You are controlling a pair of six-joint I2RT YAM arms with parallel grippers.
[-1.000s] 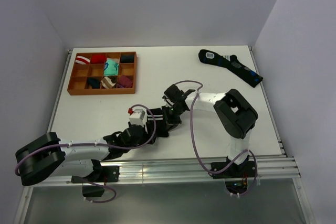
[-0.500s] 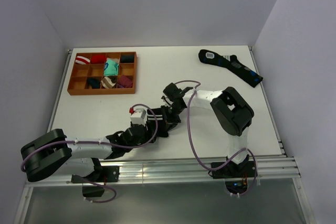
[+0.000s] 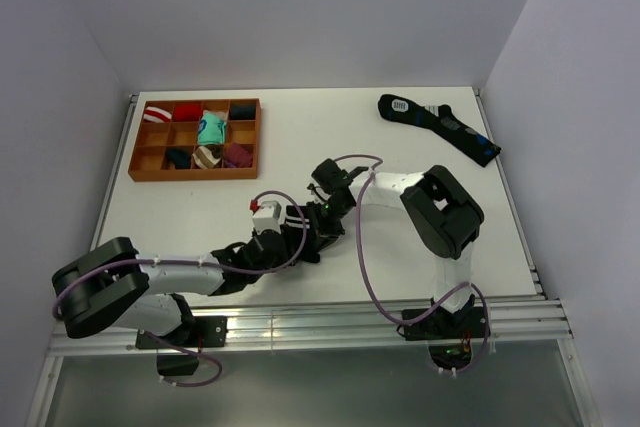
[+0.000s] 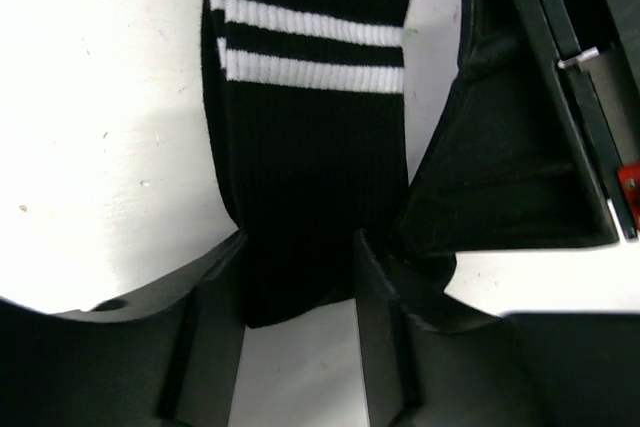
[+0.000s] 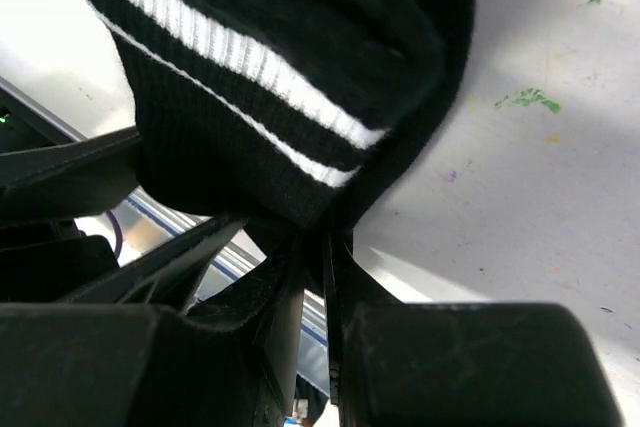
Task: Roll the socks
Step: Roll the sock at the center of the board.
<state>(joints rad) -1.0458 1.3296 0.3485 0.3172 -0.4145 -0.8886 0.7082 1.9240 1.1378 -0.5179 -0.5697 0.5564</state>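
The socks (image 4: 310,147), black knit with two white stripes at the cuff, lie on the white table between the two arms. My left gripper (image 4: 300,252) has one end of them between its fingers (image 4: 215,307), and the fabric narrows there to fill the gap from pad to pad. From the other side, my right gripper (image 5: 312,242) is shut, pinching a fold of the socks (image 5: 290,77) just below the stripes. In the top view both grippers, left (image 3: 296,233) and right (image 3: 322,219), meet mid-table and hide most of the socks.
A brown wooden tray (image 3: 195,176) with several compartments holds colourful rolled sock bundles at the back left. A longer dark sock (image 3: 440,127) with blue marks lies at the back right. Metal rails (image 3: 340,322) run along the near table edge.
My left arm has reached further toward the right gripper, and its fingers have drawn in around the socks' end. The right gripper has kept its pinch and hardly moved.
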